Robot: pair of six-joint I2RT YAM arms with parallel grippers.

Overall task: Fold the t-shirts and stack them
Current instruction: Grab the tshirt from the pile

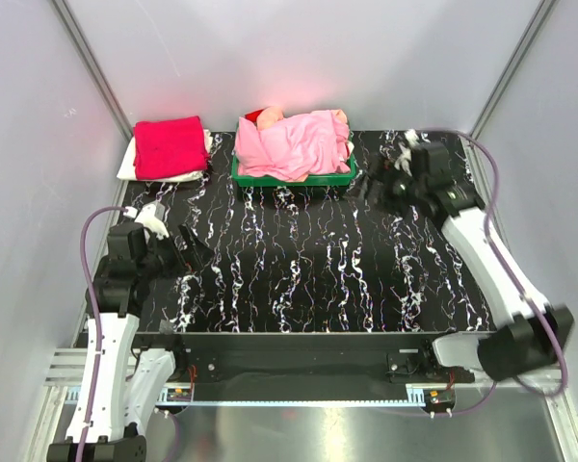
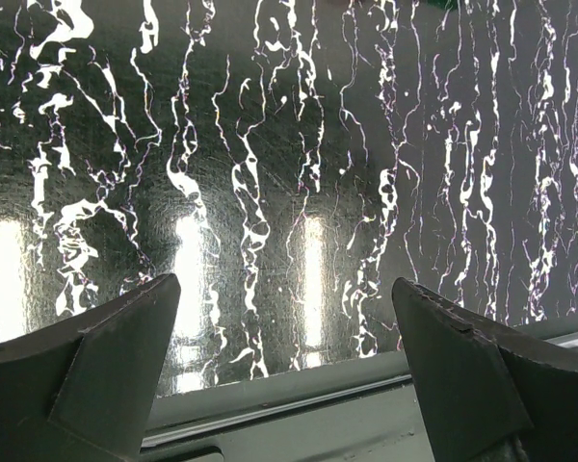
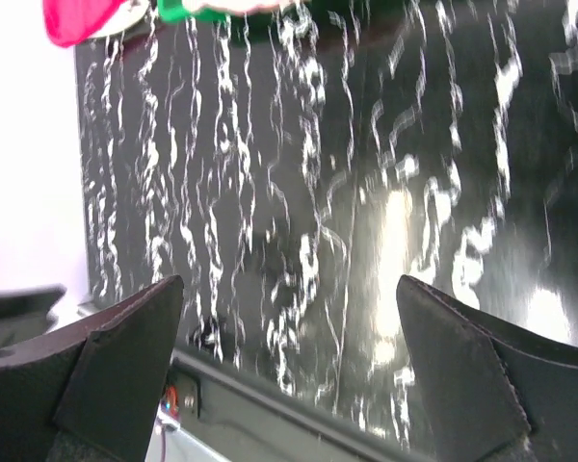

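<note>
Pink t-shirt (image 1: pixel 294 144) heaped in far tray (image 1: pixel 294 181), just left of right gripper (image 1: pixel 368 188); left gripper (image 1: pixel 195 243) well apart; both spread wide, empty.

Noted black desk (image 1: pixel 308 279) with white marbled veining, glossy, throwing back bright patches of light in both wrist views. Found green tray (image 1: pixel 270 181) at far edge of desk, near centre, long side parallel to back wall. Recorded pale grey wall panels (image 1: pixel 299 58) on three sides, metal corner posts (image 1: pixel 89 58), and brushed metal sheet (image 1: pixel 318 433) below near edge.
</note>
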